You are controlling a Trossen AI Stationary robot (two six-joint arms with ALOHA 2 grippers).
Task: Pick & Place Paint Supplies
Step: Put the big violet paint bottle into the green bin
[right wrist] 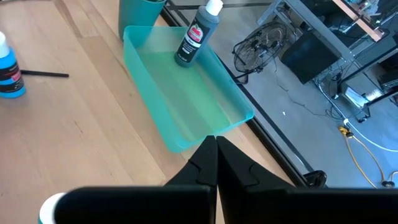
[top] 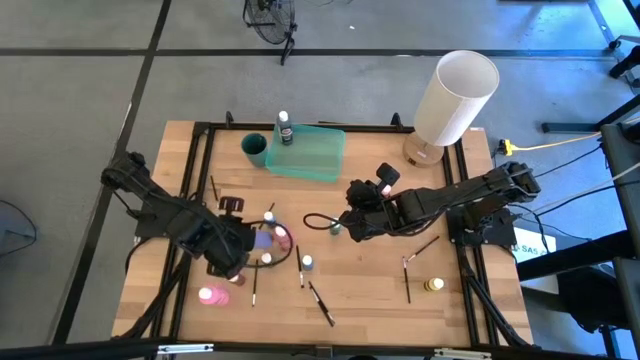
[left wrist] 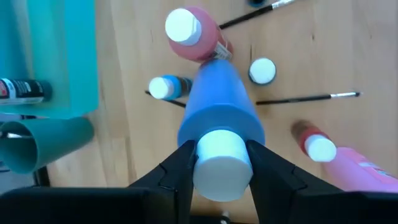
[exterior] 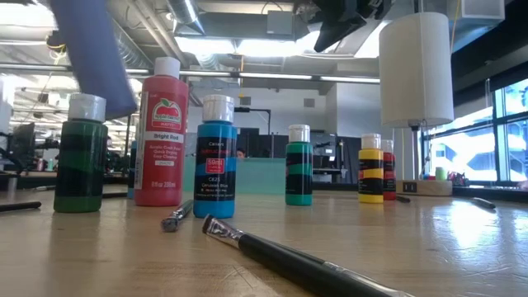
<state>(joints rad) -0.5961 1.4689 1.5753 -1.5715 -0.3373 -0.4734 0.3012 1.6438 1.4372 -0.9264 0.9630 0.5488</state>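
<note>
Wooden surface (top: 370, 275) strewn with paintbrushes (top: 320, 303) and small bottles. Left gripper (left wrist: 217, 163) clamps a purple-blue paint bottle (left wrist: 217, 115) by its white cap, raised above the red bottle (left wrist: 193, 34) just beyond it. Right gripper (right wrist: 216, 146) pinched closed, empty, green tray (right wrist: 186, 99) ahead.

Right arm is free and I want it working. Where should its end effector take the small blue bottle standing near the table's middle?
Take the small blue bottle around its body just under the white cap, coming straight down from above. It stands upright and apart from its neighbours, though a paintbrush lies close alongside, so probably set the fingers across the bottle, clear of that brush. The right end effector is shut and must open first.
</note>
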